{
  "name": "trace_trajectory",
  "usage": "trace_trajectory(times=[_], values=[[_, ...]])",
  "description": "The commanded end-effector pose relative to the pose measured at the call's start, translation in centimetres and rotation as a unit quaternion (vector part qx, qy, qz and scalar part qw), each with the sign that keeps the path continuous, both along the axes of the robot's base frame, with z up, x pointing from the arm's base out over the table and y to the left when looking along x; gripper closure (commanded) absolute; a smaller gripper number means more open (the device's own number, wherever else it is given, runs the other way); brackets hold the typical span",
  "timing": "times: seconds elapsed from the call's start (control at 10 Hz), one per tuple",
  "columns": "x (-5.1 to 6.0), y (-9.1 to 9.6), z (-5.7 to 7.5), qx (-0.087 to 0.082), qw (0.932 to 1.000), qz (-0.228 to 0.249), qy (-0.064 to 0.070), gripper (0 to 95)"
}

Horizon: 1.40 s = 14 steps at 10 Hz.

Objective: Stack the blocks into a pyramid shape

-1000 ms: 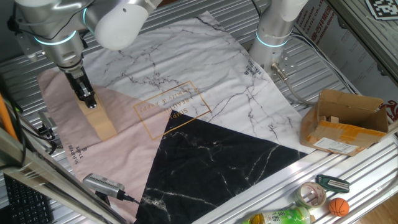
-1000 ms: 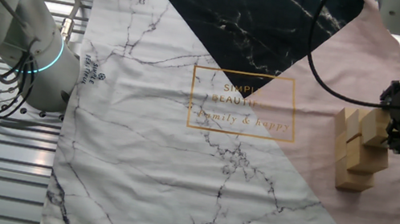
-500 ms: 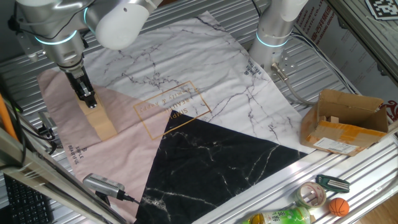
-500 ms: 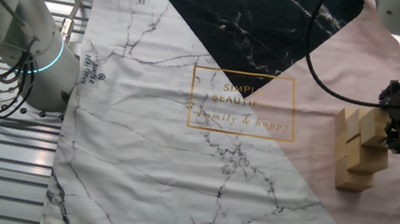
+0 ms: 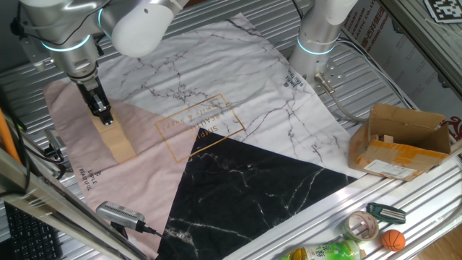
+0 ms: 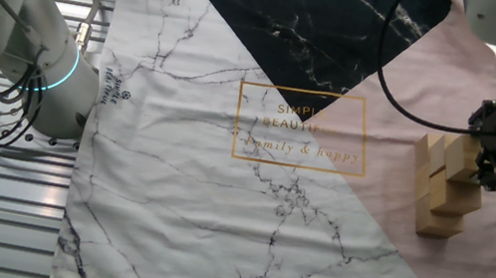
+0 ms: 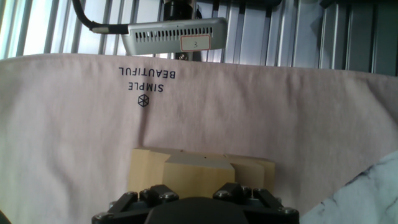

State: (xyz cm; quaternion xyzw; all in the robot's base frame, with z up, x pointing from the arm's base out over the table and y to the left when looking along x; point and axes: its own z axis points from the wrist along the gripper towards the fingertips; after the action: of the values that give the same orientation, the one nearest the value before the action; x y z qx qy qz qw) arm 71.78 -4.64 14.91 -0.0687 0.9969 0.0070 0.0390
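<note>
The blocks (image 5: 121,146) are piled on the pink corner of the cloth, near its left edge. In the other fixed view the pile (image 6: 443,207) rises in tiers, with one block (image 6: 463,158) on top. My gripper (image 6: 488,167) is at that top block, its fingers against the block's sides. In the hand view the top block (image 7: 199,174) sits between the jaws of my gripper (image 7: 199,190), with lower blocks (image 7: 146,167) showing on either side. The fingertips themselves are hidden. In the first fixed view my gripper (image 5: 105,115) stands over the far end of the pile.
A brown cardboard box (image 5: 401,141) stands at the right. A second arm's base (image 5: 317,36) is at the back. A grey camera unit (image 5: 119,214) lies just off the cloth near the pile. Tape, a small ball and a bottle (image 5: 325,253) lie along the front rail.
</note>
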Motion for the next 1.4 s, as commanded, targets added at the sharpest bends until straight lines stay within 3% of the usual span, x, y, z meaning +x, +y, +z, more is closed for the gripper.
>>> trace_trajectory(times=[0.1, 1.3, 1.4], values=[[0.03, -0.01, -0.02, -0.001, 1.0, -0.001, -0.001, 95.0], [-0.08, -0.06, -0.05, 0.0, 1.0, 0.003, -0.001, 95.0], [-0.08, -0.06, -0.05, 0.0, 1.0, 0.004, 0.001, 76.0]])
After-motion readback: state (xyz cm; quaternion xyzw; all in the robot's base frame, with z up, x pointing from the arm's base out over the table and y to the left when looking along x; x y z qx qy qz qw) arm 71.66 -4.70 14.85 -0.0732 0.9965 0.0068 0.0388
